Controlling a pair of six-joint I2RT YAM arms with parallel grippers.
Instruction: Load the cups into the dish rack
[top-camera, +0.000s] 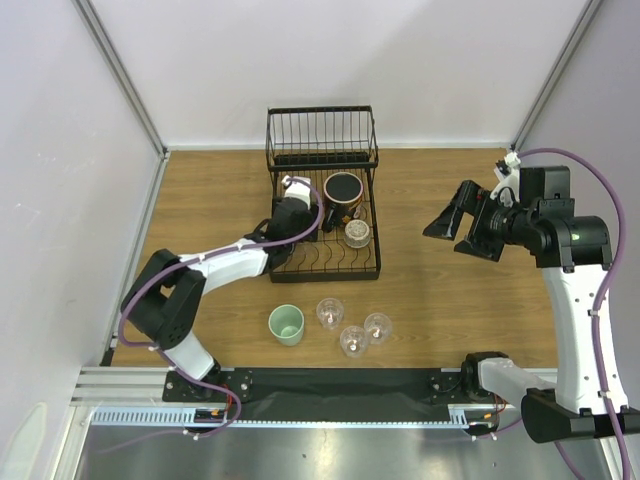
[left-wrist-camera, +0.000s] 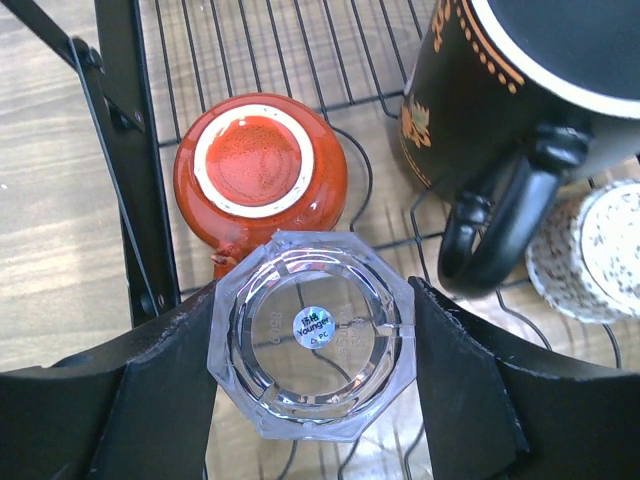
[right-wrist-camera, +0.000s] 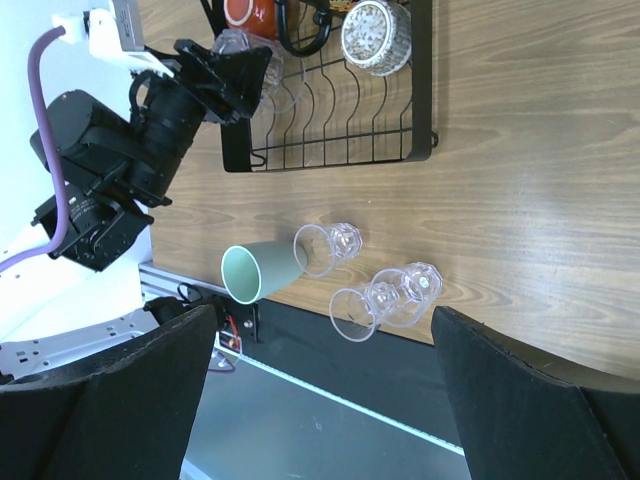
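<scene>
My left gripper (left-wrist-camera: 312, 345) is shut on a clear glass tumbler (left-wrist-camera: 312, 335), held bottom-up over the left side of the black dish rack (top-camera: 378, 250). Just beyond it in the rack lies an upturned red mug (left-wrist-camera: 260, 170). A black mug (top-camera: 343, 189) and a speckled cup (top-camera: 357, 233) also sit in the rack. On the table in front stand a mint-green cup (top-camera: 286, 324) and three clear tumblers (top-camera: 330, 312), (top-camera: 353, 340), (top-camera: 377, 327). My right gripper (top-camera: 448, 228) hangs open and empty above the table's right side.
The rack's raised wire basket (top-camera: 321, 135) stands at the far end by the back wall. White walls close in the left, back and right. A black strip (top-camera: 330, 380) and the arm bases run along the near edge.
</scene>
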